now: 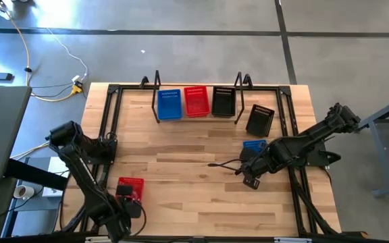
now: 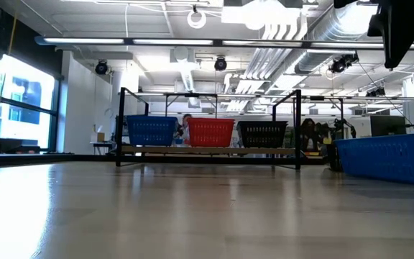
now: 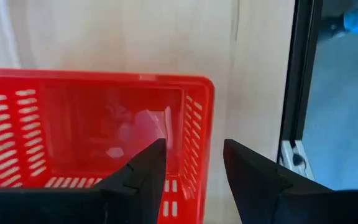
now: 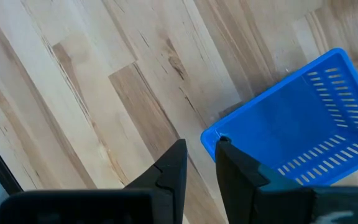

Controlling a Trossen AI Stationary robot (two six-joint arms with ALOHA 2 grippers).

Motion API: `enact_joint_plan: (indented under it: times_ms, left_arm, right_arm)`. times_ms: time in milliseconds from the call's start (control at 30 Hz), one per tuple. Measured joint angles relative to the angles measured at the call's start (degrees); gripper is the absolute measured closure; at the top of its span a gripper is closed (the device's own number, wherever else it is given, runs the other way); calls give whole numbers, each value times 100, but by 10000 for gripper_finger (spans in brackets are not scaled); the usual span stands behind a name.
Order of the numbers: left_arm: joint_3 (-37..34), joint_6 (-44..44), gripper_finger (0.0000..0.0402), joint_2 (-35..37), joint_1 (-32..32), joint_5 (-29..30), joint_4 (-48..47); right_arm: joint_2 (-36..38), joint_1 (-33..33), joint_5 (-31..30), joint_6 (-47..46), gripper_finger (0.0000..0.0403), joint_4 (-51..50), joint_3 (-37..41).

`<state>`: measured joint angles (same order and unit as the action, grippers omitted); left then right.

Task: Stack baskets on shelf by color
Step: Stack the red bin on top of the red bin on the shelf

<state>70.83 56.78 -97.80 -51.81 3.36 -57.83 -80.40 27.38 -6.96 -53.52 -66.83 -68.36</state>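
A red basket [image 1: 130, 187] lies on the table near its front left corner. My left gripper [image 3: 194, 162] points down over it and is open. One finger is inside the basket and the other outside, astride a perforated side wall [image 3: 197, 124] near a corner. A blue basket [image 4: 291, 124] rests on the table at the right. My right gripper [image 4: 199, 155] hangs above the blue basket's corner, its fingers a narrow gap apart with bare wood showing between them. On the shelf [image 2: 192, 150] at the far edge stand a blue [image 1: 169, 104], a red [image 1: 196, 101] and a black basket [image 1: 223, 101].
A second black basket [image 1: 260, 119] lies on the table right of the shelf, beyond the blue one. A black frame rail [image 3: 300, 74] runs along the table edge close to the red basket. Bare wood lies across the table's middle [image 1: 188, 169].
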Motion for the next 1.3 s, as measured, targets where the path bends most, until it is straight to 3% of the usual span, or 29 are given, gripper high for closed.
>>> enact_joint_plan:
  times_ms: [600, 733, 967, 1300]
  left_arm:
    - [0, -62, 260, -676, 42, -392, 161]
    - [0, -149, 291, -738, 42, -424, 169]
    - [0, -484, 391, -738, 145, -468, 163]
    - [2, -1653, 396, -485, 846, -334, 154]
  right_arm:
    - [0, 0, 11, 107, 331, 0, 0]
    - [0, 0, 11, 107, 331, 3, 0]
    - [0, 0, 9, 107, 331, 34, 0]
    - [0, -1, -213, 101, 331, 487, 0]
